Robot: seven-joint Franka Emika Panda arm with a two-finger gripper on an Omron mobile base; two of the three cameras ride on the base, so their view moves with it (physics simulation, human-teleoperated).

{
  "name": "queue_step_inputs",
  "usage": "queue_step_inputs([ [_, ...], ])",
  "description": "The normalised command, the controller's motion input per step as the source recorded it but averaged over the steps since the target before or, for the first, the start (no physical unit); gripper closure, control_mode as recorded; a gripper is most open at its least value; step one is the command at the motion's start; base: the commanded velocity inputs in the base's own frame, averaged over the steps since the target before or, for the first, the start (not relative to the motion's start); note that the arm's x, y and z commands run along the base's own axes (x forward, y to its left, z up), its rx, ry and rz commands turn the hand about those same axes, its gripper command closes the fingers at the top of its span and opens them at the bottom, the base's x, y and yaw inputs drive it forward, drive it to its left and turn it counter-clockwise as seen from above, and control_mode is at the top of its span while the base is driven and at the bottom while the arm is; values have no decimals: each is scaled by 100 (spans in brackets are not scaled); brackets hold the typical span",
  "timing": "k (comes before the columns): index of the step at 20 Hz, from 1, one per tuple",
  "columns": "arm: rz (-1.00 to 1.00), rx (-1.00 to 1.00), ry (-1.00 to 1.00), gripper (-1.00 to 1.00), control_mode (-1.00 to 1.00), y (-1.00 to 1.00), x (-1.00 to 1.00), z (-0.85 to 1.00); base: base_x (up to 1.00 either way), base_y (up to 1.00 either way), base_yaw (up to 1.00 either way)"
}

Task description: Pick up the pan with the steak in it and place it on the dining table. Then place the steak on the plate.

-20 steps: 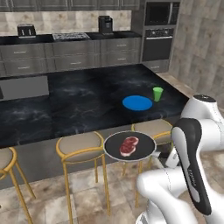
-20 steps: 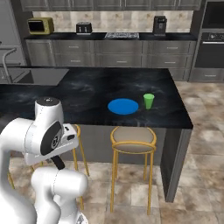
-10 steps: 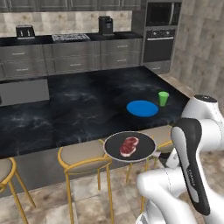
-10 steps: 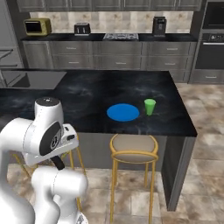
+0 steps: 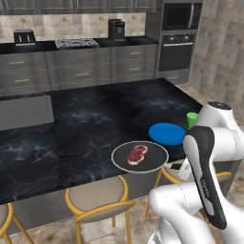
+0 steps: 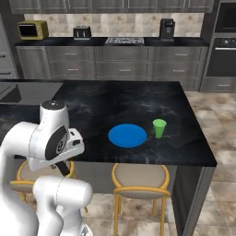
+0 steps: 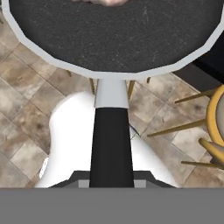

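Observation:
The black pan (image 5: 139,156) hangs level over the front edge of the dining table (image 5: 86,124), with the red steak (image 5: 137,154) lying in it. In the hand view the pan (image 7: 113,35) spreads across the top, a sliver of the steak (image 7: 103,1) peeks in at the upper edge, and the straight black handle (image 7: 111,144) runs down into my gripper (image 7: 111,183), which is shut on it. The blue plate (image 5: 167,133) lies flat on the table just right of and behind the pan, and it is also in the right base view (image 6: 127,135).
A green cup (image 5: 192,119) stands right of the plate near the table's right end (image 6: 159,127). Yellow-framed stools (image 5: 97,198) (image 6: 140,177) are tucked under the table's front edge. The kitchen counter with a stove (image 5: 76,44) runs along the back wall.
Both base views have shifted: the base has driven closer to the table. The pan, still held, has gone from above a stool to over the table's front edge.

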Motion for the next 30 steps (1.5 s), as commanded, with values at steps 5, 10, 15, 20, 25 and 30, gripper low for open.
queue_step_inputs([
  [5,-5,5,0,100,-100,0,83,-5,0,0,0],
  [10,-1,9,0,100,-100,-3,49,-15,0,0,0],
  [15,-2,0,-2,100,-100,11,27,-16,0,0,0],
  [20,-10,-4,0,100,-100,27,40,-23,0,0,0],
  [25,-17,-2,-2,100,-100,-1,28,-24,0,0,0],
  [30,-23,1,0,100,-100,-45,6,-20,0,0,0],
])
